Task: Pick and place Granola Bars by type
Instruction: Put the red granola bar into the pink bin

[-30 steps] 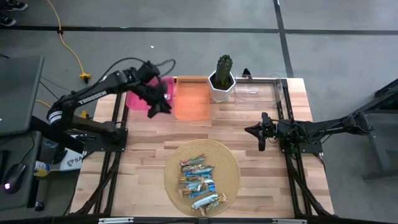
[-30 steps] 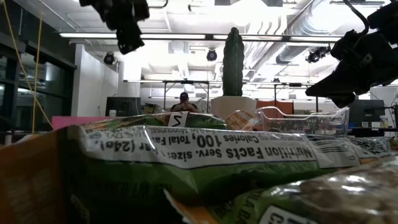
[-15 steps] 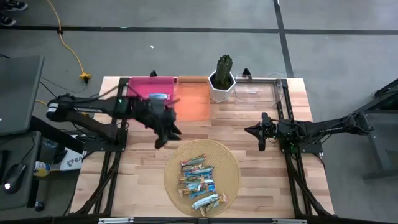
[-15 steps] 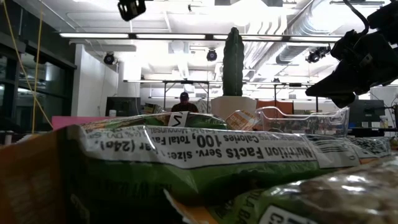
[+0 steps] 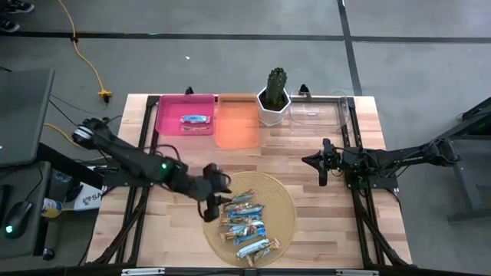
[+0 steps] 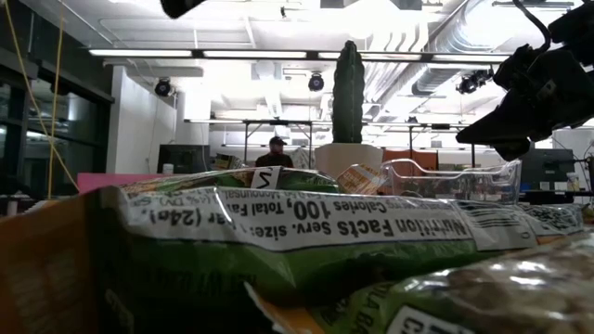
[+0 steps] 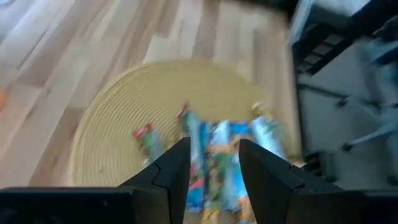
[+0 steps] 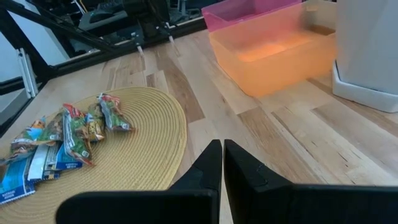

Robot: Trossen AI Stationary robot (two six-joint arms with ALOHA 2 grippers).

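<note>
Your left gripper (image 5: 212, 201), fingers parted and empty, hovers lower centre above the round woven mat (image 5: 284, 201); wrapped granola bars (image 5: 247, 222) lie mostly long-axis left-right. Right gripper (image 5: 322, 170), fingers closed, waits mid-right.

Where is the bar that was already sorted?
In the high view, one blue-and-white wrapped granola bar lies alone in the pink plastic bin, at the table's far left, beside the orange plastic bin.

Glossy-wrapped Granola Bars (image 5: 244, 222), woven straw mat (image 5: 282, 201), wood table (image 5: 322, 218).
</note>
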